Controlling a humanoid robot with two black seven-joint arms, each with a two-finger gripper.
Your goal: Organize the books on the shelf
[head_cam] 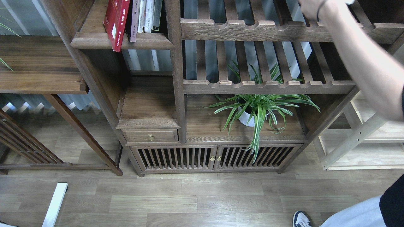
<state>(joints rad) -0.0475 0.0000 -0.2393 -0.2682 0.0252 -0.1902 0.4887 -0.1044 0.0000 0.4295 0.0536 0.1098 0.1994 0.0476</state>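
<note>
A bright red book (116, 22) stands on the narrow dark-brown plank shelf (121, 41) at the top left and juts out past its moulded front edge. A dark maroon book (134, 22) stands right beside it, with thin pale-spined volumes (148, 15) further right. The thick white-lavender book is not in view. Neither of my grippers is in view.
A person's bare arm (356, 53) reaches in from the right to the top slatted board (252, 30). Their shoe (302, 219) is at the bottom right. A potted spider plant (258, 108) stands on the lower shelf. A pale wood rack (363, 138) stands right, a dark table (38, 66) left.
</note>
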